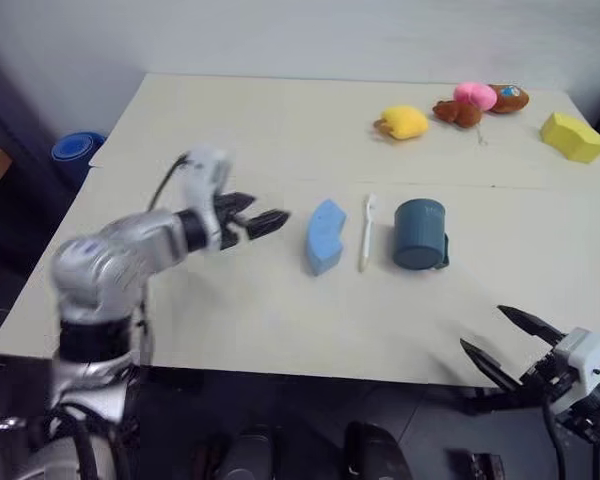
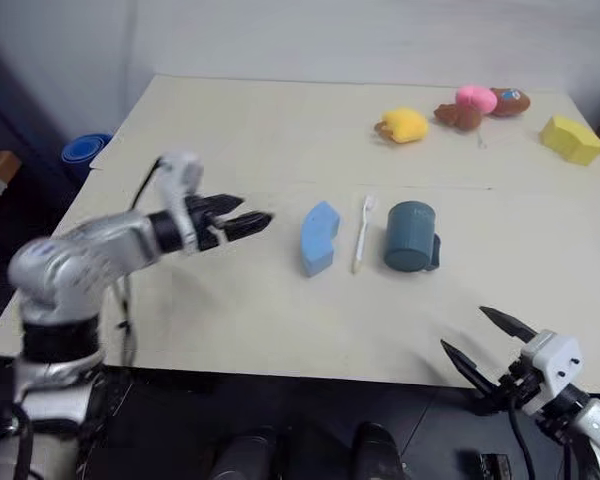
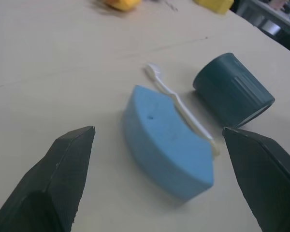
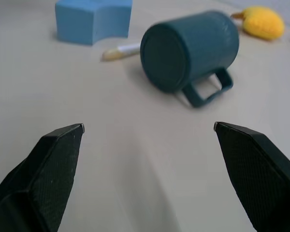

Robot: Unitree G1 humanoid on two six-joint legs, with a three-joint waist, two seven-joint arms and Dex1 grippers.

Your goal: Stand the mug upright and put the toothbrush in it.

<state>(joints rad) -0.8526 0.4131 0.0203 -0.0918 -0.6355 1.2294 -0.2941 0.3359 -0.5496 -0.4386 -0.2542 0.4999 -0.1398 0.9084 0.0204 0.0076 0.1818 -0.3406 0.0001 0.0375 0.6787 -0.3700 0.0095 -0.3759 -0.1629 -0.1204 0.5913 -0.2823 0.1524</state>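
The dark slate-blue mug (image 1: 420, 234) lies on its side at the middle right of the table, its closed base toward the table's front edge and its handle (image 4: 206, 88) sticking out sideways. The slim white toothbrush (image 1: 367, 232) lies flat just left of the mug, with the light blue foam block (image 1: 324, 236) on its other side. My left gripper (image 1: 268, 210) hovers open over the table a little left of the foam block, pointing at it. Open as well, my right gripper (image 1: 482, 328) hangs at the table's front edge, in front and to the right of the mug, holding nothing.
At the far right of the table (image 1: 240, 320) sit a yellow plush toy (image 1: 402, 122), a pink and a brown toy (image 1: 475, 100), and a yellow block (image 1: 573, 136). A blue round object (image 1: 75, 148) lies on the floor beyond the table's left edge.
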